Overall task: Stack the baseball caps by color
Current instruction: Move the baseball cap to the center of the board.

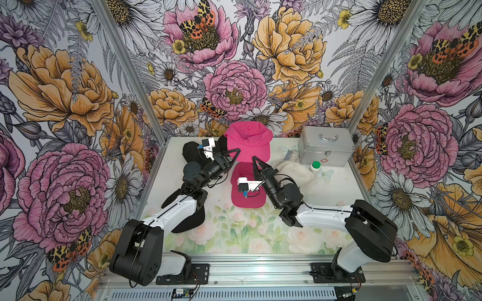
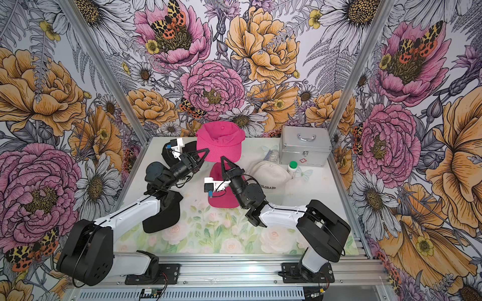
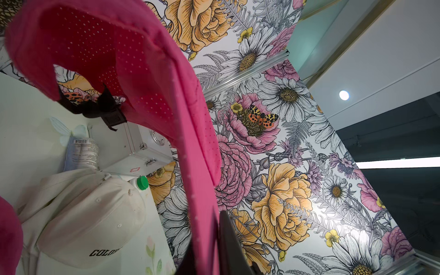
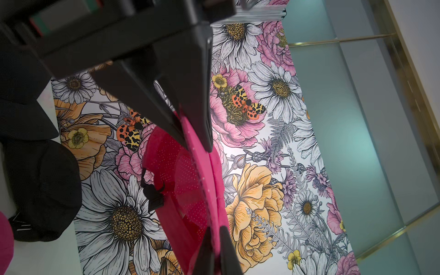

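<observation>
With left claw (image 1: 236, 151) and right claw (image 1: 254, 158) clamped on raised pink cap (image 1: 247, 142) mid-frame, lower level onto resting pink cap (image 1: 249, 202) beneath, brims aligned.

pink cap (image 1: 247, 140): you're looking at matt cloth with perforated mesh panels.
cream cap (image 3: 95, 214): soft matt cloth.
black cap (image 4: 47, 190): matt dark cloth.
case (image 1: 326, 151): your silver metal, faintly shiny.
bottle lid (image 1: 316, 164): smooth green plastic.
</observation>
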Controlling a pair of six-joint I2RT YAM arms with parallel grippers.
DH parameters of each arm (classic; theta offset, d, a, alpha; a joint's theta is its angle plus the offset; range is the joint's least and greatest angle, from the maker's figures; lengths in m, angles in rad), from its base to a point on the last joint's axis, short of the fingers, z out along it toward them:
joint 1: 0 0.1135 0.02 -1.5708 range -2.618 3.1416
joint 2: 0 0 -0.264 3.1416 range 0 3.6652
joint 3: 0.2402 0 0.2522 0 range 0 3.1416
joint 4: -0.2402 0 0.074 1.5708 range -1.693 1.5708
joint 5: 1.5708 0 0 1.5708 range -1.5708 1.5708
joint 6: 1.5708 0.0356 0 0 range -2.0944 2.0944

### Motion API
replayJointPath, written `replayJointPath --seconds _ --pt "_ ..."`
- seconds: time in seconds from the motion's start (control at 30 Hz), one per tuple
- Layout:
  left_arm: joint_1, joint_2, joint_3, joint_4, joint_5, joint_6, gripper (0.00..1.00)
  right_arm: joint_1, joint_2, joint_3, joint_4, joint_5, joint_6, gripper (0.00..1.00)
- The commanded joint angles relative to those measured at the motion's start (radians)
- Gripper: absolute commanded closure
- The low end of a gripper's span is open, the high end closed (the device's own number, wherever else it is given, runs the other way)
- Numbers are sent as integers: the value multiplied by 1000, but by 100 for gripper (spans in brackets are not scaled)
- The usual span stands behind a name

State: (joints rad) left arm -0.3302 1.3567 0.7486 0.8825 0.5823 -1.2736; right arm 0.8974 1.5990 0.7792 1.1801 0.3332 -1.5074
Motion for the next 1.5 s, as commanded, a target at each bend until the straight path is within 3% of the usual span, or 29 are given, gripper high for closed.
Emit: replayJointPath --seconds 0.0,0.07,0.13,0.23,0.43,0.5,0.63,0.83,1.03,1.17,1.33,1.47 --pt "18 39 46 85 18 37 100 11 -14 0 -59 26 96 94" --pt "26 57 59 98 38 86 100 -3 -44 42 -233 74 295 49" --pt "47 52 68 91 78 183 100 -45 -108 106 -557 67 563 1" --pt "96 20 96 -57 170 372 100 -143 -208 146 -830 -57 895 1" --pt "133 -59 169 -597 249 905 100 -255 -315 229 -1194 -305 1198 1" --pt "137 -89 151 -614 312 999 100 -282 -319 237 -1211 -305 1276 1" --pt "134 -161 134 -724 427 1215 100 -373 -329 262 -1210 -437 1451 1" --pt "50 -213 143 -977 450 1509 100 -402 -359 285 -1192 -623 1483 2" --pt "-35 -203 171 -1083 477 1669 100 -402 -382 321 -1203 -694 1475 4" --pt "-26 -215 165 -1091 522 1675 99 -420 -410 298 -1210 -663 1395 10" --pt "4 -202 180 -1091 569 1610 97 -460 -449 281 -1297 -800 1300 20" --pt "11 -172 198 -1093 586 1591 98 -462 -475 266 -1353 -761 1254 25"
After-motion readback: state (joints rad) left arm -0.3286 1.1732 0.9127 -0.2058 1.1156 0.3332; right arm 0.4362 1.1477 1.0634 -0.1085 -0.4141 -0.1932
